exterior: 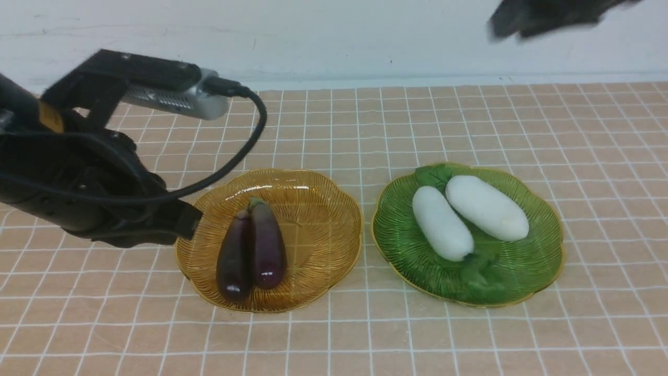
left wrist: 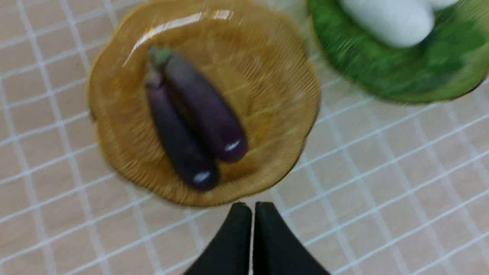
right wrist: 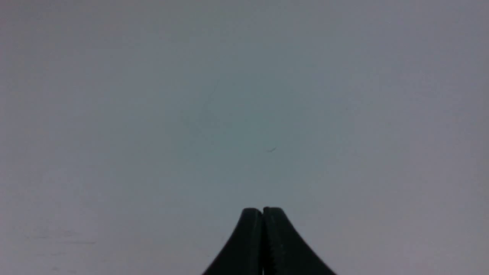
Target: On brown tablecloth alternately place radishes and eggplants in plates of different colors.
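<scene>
We're looking at two scalloped plates side by side on the brown tablecloth (exterior: 334, 339), with its grid of thin white lines! On our left sits the amber plate (exterior: 323, 224), on our right the green plate (exterior: 537, 261), a narrow strip of cloth between them.

And in the amber plate, we've got both eggplants, dark and glossy, lying alongside each other in its left half: the left eggplant (exterior: 235, 258) reaches a touch nearer to us, the right eggplant (exterior: 268, 245) has its greenish stem cap at the far end. Over in the green plate, here are the two white radishes: the left radish (exterior: 442, 223) slants with its near end toward the right, and the right radish (exterior: 488, 208) lies just beside it, a little farther off. Green leaves (exterior: 482, 269) spread at the near side of the plate, and more leaf (exterior: 437, 173) shows at the far rim.

Up to the arms! Our left arm (exterior: 94, 172) comes in from the left, its front part just left of the amber plate and partly in front of its rim in our view. The left gripper (left wrist: 253, 208) has its fingers together, nothing between them. Our right arm (exterior: 553, 18) is a blur high at the far right, in front of the pale wall (exterior: 365, 42), and the right gripper (right wrist: 262, 213) is closed too, holding nothing, with only that wall before it.
</scene>
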Controlling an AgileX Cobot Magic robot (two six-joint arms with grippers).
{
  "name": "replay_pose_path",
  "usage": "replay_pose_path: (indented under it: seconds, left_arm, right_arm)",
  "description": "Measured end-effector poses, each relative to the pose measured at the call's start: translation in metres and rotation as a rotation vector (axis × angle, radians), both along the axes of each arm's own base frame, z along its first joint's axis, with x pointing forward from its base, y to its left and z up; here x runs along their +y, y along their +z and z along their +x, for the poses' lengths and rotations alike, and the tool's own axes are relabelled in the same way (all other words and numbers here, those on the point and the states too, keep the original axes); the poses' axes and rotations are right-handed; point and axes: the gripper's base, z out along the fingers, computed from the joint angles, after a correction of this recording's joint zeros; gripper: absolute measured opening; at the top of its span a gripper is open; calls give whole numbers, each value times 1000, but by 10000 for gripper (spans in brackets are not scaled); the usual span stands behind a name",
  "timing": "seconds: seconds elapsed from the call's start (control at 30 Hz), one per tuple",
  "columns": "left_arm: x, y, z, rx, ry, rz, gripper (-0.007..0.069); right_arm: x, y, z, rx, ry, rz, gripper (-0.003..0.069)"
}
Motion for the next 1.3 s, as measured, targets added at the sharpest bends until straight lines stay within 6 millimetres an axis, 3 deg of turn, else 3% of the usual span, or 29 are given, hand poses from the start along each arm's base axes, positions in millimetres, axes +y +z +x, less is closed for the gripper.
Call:
replay_pose_path:
  seconds: [0.17,0.27,0.37,0.53,0.63,0.83,1.3]
  left_arm:
    - [-1,1,1,-90,-13,-26,-3]
    - [8,-10,-22,-168,-23,-30,-3]
    - [23,-34,-55,-321,19,-85,-3]
    - [38,-81,-88,-490,125,-251,-3]
    - [44,-96,-101,-528,183,-359,-3]
    - [47,-118,-110,-492,193,-375,-3]
    - [47,-120,-110,-594,80,-193,-3]
  right_arm:
    - [1,-5,3,30,5,13,-15]
    - [1,-5,3,31,6,14,-15]
    - [0,-5,3,34,4,12,-15]
    - [0,-6,3,35,4,12,-15]
    - [0,-6,3,36,3,12,-15]
    - [0,-6,4,40,3,12,-15]
    - [0,-6,4,42,2,11,-15]
